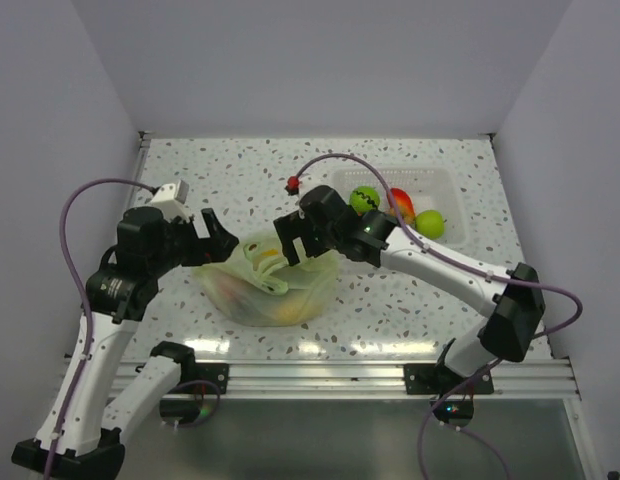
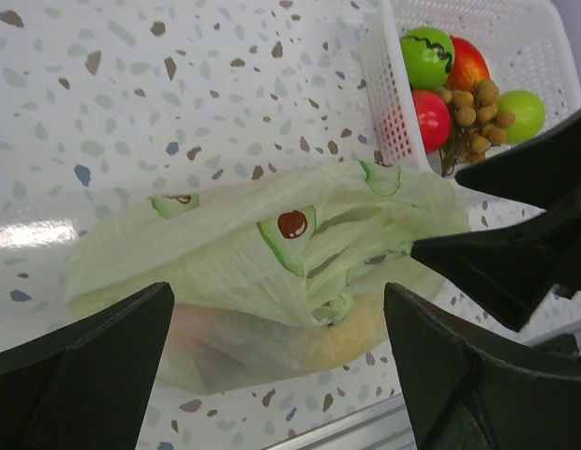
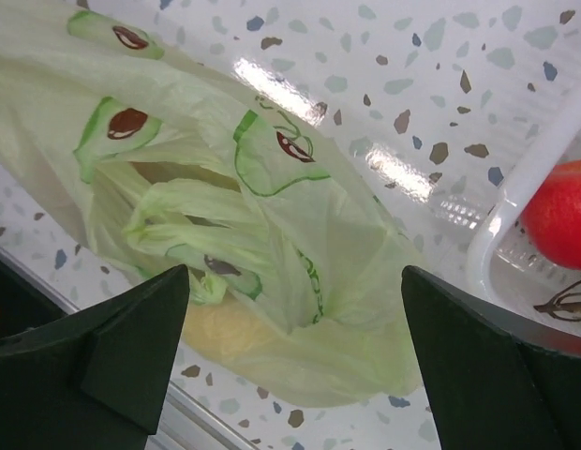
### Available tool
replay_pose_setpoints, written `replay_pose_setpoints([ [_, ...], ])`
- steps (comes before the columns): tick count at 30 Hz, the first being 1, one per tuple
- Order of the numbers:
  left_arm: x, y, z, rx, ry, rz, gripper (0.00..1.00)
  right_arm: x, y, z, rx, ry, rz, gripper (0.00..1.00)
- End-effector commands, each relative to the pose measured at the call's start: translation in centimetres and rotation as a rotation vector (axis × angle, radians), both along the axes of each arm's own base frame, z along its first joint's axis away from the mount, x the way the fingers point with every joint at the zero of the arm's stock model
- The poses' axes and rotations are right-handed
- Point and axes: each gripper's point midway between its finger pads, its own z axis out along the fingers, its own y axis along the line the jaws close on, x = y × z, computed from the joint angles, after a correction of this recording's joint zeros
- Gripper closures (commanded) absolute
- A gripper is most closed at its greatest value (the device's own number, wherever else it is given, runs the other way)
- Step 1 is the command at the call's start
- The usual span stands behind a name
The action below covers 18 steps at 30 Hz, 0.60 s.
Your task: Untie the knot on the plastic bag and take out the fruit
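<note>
Top external view: your left gripper and right gripper are released, knot not yet untied, fruit inside bag.

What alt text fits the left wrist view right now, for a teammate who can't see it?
A pale green plastic bag printed with avocados lies on the speckled table between the open jaws of the left gripper, its knot bunched near the middle. The right gripper shows at the right edge; a white basket of other toy fruit sits beyond.
</note>
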Motion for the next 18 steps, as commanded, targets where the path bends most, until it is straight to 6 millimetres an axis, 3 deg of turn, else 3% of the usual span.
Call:
replay_pose_setpoints([
  [1,0.1,-1.4,-0.6,-0.053,0.008,0.01,0.0,1.6,0.6,-1.6,-0.06,-0.024,-0.051,0.01],
  [5,0.2,-2.5,-2.7,-0.032,0.057,0.021,0.0,2.9,-1.6,-4.4,-0.18,-0.036,-0.186,0.05],
  [9,0.6,-3.2,-3.5,0.002,0.071,0.042,0.0,3.2,-2.5,-3.8,-0.179,-0.061,-0.235,0.69],
  [10,0.9,-3.1,-3.9,0.013,0.079,0.066,0.0,3.1,-2.5,-3.6,-0.176,-0.06,-0.229,0.9],
  [11,1.1,-3.5,-3.9,0.014,0.076,0.067,0.0,3.0,-2.2,-3.1,-0.161,-0.056,-0.22,0.99],
  [18,1.3,-6.4,-5.5,0.12,0.105,0.08,0.0,0.7,-0.3,-0.8,-0.064,-0.009,-0.12,1.0],
])
